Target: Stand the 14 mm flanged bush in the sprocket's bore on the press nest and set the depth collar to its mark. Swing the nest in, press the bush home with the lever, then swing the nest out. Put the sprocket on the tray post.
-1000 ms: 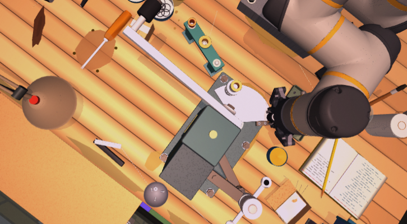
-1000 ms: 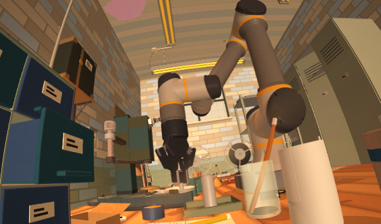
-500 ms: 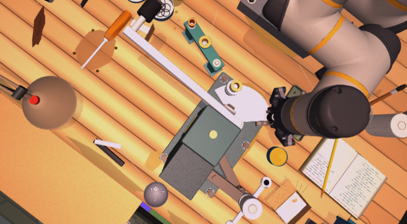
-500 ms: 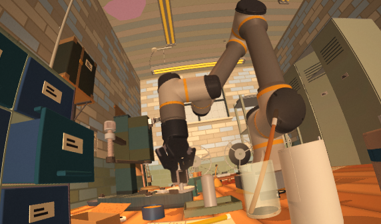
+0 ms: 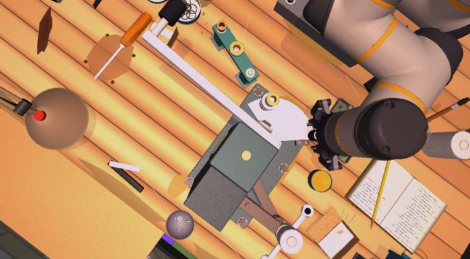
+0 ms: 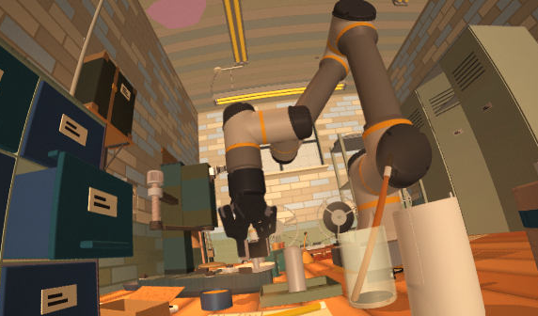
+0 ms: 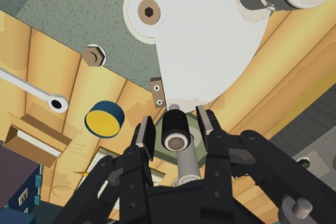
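The sprocket is mostly hidden; only the yellow-flanged bush [image 5: 272, 99] standing in it shows at the far end of the white swing nest plate [image 5: 284, 121]. The nest's black handle knob [image 7: 175, 130] stands at the plate's rim between the fingers of my gripper [image 7: 175, 130], which is open and holds nothing. The press block [image 5: 244, 155] with its yellow ram top sits beside the plate, and the long white lever [image 5: 208, 86] runs from it to a black grip [image 5: 172, 10]. The green tray [image 5: 235, 53] carries more bushes. The tray post [image 7: 187, 162] shows below the knob.
The grey press base [image 5: 215, 197] and its bolts lie under the press. A blue-and-yellow tape roll [image 5: 319, 180], an open notebook [image 5: 397, 200], a small cardboard box [image 7: 34, 140] and a wrench [image 7: 28, 88] lie on the bench near the arm.
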Controlling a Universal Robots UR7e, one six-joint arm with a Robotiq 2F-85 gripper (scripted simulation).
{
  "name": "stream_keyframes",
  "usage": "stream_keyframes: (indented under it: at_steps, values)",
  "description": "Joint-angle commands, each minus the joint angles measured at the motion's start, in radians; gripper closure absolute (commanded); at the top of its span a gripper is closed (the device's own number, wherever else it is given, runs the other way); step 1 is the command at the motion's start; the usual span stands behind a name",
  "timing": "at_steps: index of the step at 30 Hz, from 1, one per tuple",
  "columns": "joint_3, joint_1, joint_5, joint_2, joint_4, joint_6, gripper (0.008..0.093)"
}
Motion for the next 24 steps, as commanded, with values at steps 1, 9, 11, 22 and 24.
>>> stream_keyframes:
  at_steps: [1, 9, 11, 22, 24]
  values:
    - [0.0, 0.0, 0.0, 0.0, 0.0, 0.0, 0.0494]
    - [-0.004, 0.0, 0.0, -0.009, 0.011, 0.0, 0.0494]
    - [-0.009, 0.0, 0.0, -0.02, 0.028, 0.0, 0.0494]
    - [-0.091, 0.0, 0.0, -0.155, 0.244, 0.0, 0.0494]
    - [-0.114, 0.0, 0.0, -0.181, 0.293, 0.0, 0.0494]
